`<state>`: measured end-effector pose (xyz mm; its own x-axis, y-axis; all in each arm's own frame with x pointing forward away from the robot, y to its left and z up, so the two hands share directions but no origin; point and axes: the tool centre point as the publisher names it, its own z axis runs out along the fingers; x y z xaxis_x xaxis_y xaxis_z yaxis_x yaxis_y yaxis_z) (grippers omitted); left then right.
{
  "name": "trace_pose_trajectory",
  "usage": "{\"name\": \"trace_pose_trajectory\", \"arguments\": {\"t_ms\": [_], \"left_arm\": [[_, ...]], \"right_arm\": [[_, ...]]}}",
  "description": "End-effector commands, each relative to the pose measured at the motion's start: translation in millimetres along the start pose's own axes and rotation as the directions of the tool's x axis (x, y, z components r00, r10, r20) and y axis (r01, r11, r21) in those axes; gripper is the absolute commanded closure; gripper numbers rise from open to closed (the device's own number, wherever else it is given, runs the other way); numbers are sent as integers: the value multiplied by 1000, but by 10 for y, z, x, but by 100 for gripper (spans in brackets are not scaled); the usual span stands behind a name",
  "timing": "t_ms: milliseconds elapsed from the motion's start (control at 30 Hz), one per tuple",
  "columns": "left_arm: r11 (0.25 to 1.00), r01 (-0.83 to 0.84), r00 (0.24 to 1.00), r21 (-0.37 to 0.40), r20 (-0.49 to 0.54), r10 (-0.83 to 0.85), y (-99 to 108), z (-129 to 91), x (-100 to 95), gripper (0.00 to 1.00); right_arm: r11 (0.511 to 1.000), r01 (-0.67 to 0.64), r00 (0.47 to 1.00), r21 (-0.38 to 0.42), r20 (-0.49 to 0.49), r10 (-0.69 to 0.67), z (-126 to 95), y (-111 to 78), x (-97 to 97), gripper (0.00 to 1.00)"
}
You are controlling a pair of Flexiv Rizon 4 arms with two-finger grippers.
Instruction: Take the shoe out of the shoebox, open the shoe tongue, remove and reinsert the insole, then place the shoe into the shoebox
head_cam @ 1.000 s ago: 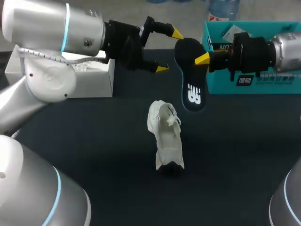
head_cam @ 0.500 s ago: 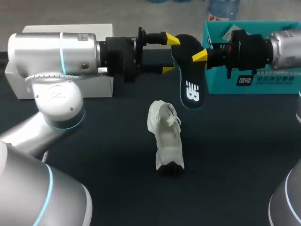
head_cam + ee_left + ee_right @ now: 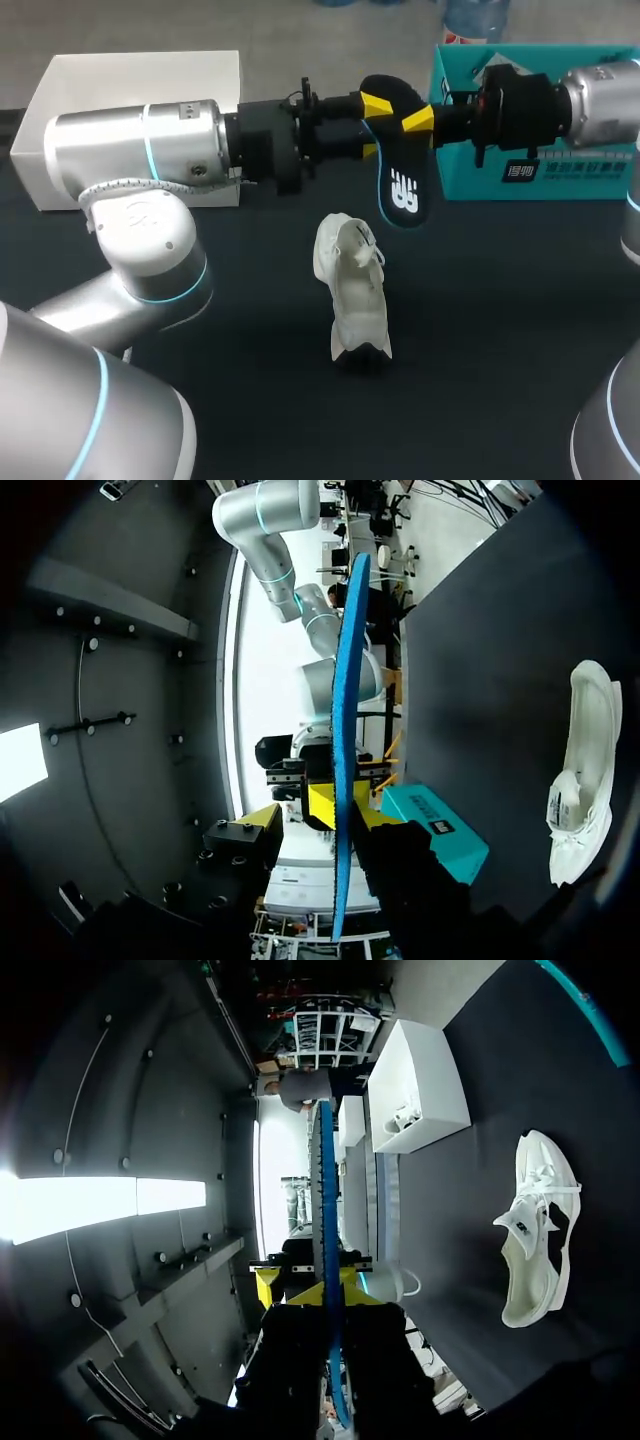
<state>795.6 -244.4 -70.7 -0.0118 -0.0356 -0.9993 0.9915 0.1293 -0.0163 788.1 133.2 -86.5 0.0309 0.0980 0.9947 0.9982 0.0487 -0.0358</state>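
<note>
A dark table is spanned by the left arm and the right arm, which come in from opposite sides and meet above its far middle. A white box is set at the far left, and the teal shoebox at the far right. The white shoe is left on the bare table between the boxes, nearer the robot and well apart from both claws. The black insole, blue underneath, is held in the air beside the shoebox, one end hanging down. It is clamped at its upper part by the right gripper. The left gripper is about half open around the same end, and a gap is seen between one yellow tip and the insole.
</note>
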Motion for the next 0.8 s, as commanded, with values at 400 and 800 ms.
{"name": "trace_pose_trajectory", "arguments": {"t_ms": [400,800], "left_arm": [[1000,-6,1000,1,-8,6,0,84,64,64],[1000,-2,1000,8,-26,2,6,99,134,100]], "right_arm": [[1000,0,1000,-13,2,0,-3,-51,-7,100],[1000,10,1000,-13,-3,-10,7,-62,2,100]]}}
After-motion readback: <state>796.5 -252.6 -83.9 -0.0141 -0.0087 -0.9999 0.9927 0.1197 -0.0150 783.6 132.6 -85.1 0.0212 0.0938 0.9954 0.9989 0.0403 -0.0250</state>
